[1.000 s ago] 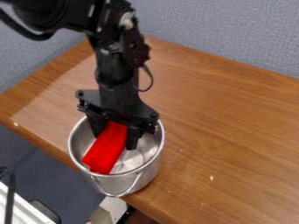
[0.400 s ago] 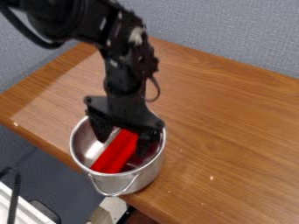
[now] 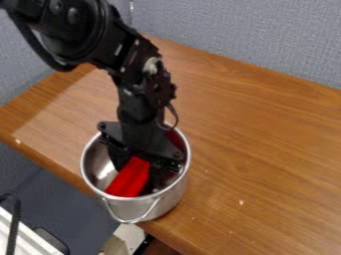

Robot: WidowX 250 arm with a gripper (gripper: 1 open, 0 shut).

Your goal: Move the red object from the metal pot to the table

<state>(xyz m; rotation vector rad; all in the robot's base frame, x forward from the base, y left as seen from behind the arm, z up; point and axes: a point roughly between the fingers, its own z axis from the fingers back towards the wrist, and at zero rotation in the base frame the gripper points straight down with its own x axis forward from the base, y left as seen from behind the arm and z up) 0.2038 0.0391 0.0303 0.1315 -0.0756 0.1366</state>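
The metal pot (image 3: 118, 203) stands at the table's (image 3: 253, 110) near edge, shiny with a rolled rim. Inside it the red object (image 3: 131, 179) lies slanted, its lower end toward the pot's front wall. My black gripper (image 3: 144, 157) reaches down into the pot, and its fingers close around the upper end of the red block. The arm rises from there to the upper left. The block's top end is hidden behind the fingers.
The brown wood-grain table stretches to the back and right of the pot. A grey wall (image 3: 266, 35) runs behind it. Dark floor and cables (image 3: 27, 219) lie below the near left edge, close to the pot.
The gripper has sunk deeper into the pot, at the block's upper end, and has closed on it. The arm has leaned further over the pot.
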